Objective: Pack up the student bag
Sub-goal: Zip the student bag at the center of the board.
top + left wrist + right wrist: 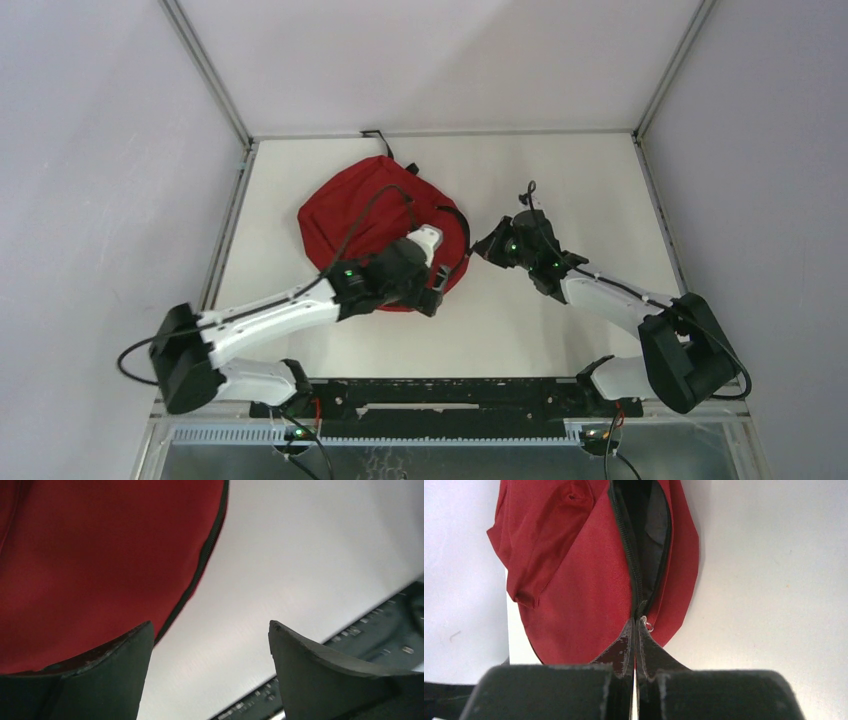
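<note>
The student bag [360, 215] lies toward the far left of the desk [520, 330], its zip [626, 545] partly open. The right tool [636, 622], pressed together, sits at the zip's end. The left tool [210, 630] hangs spread over the bag's near edge. The step is likely working the zip; next, the left tool should steady the fabric.

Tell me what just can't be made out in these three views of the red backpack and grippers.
- Inside the soft red fabric backpack: right wrist view shows only dark lining through the open zip.
- Backpack's near side: top view, the white left arm covers it.
- What the shut right gripper pinches, if anything: right wrist view, its own fingertips hide it.
- Backpack's outline: left wrist view, cut off by frame edges beside the open left gripper.
</note>
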Motion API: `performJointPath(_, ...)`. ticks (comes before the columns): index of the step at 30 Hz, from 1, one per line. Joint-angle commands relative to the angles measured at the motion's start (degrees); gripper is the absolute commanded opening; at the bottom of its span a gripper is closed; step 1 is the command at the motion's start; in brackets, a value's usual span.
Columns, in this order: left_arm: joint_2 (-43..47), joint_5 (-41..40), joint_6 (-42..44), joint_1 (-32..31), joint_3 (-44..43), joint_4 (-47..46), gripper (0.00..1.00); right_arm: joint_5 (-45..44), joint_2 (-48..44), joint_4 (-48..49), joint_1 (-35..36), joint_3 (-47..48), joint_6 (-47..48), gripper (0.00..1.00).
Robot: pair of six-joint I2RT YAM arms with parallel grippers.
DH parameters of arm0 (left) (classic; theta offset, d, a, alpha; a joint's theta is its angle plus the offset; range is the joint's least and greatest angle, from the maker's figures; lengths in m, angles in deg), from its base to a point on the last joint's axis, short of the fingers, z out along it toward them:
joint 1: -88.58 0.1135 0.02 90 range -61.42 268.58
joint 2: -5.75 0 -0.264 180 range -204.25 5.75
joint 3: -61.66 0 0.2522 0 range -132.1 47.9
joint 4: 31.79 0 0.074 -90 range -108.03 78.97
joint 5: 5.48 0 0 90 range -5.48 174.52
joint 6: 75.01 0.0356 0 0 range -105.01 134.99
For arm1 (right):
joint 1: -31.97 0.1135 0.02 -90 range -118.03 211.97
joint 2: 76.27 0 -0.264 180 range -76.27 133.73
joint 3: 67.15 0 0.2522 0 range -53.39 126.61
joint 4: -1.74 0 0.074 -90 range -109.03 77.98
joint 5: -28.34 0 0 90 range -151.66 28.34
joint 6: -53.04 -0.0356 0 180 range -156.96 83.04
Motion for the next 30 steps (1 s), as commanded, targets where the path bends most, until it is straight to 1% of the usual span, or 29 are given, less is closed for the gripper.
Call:
performJointPath(1, -6.5, -10.7, 6.2, -2.3, -6.7, -4.5, 0.89, 1.9, -1.8, -1.6, -0.7, 2.1, 0.6, 0.0)
performJointPath(4, -10.0, -12.2, 7.9, -2.3, -7.6, -6.9, 0.91, 2.2, -2.2, -1.2, -1.2, 1.2, 0.3, 0.0)
performJointPath(7, -13.9, -10.7, 8.6, -2.4, -10.8, -6.6, 0.9, 2.2, -2.4, -1.4, -1.4, 1.0, 0.1, 0.0)
performJointPath(10, -18.8, -12.1, 7.6, -2.3, -14.3, -6.2, 0.86, 1.8, -2.7, -1.2, -1.5, 0.6, -0.3, 0.0)
performJointPath(14, -25.9, -15.7, 6.9, -2.0, -19.8, -3.3, 0.84, 2.6, -2.9, -0.7, -2.3, 0.1, -1.0, 0.0)
performJointPath(18, -29.3, -13.8, 5.8, -0.8, -21.6, -3.7, 0.75, 2.7, -3.1, -0.9, -2.6, -0.3, -1.0, 0.0)
performJointPath(21, -30.0, -13.2, 4.4, 0.5, -21.5, -3.9, 0.6, 2.8, -3.5, -0.6, -2.9, -0.8, -1.2, 0.0)
performJointPath(25, -29.7, -11.9, 4.1, 1.7, -20.2, -5.2, 0.35, 2.9, -3.6, -0.5, -3.3, -1.2, -1.2, 0.0)
performJointPath(27, -29.7, -12.0, 4.1, 1.8, -19.9, -5.0, 0.2, 2.9, -3.5, -0.2, -3.6, -1.2, -1.4, 0.0)
performJointPath(29, -29.4, -11.5, 3.6, 2.2, -19.6, -4.4, 0.01, 2.9, -3.1, 0.2, -3.9, -1.2, -1.7, 0.0)
performJointPath(30, -28.9, -10.8, 3.2, 2.3, -19.3, -4.2, 0.0, 3.0, -2.8, 0.6, -4.1, -1.2, -1.7, 0.0)
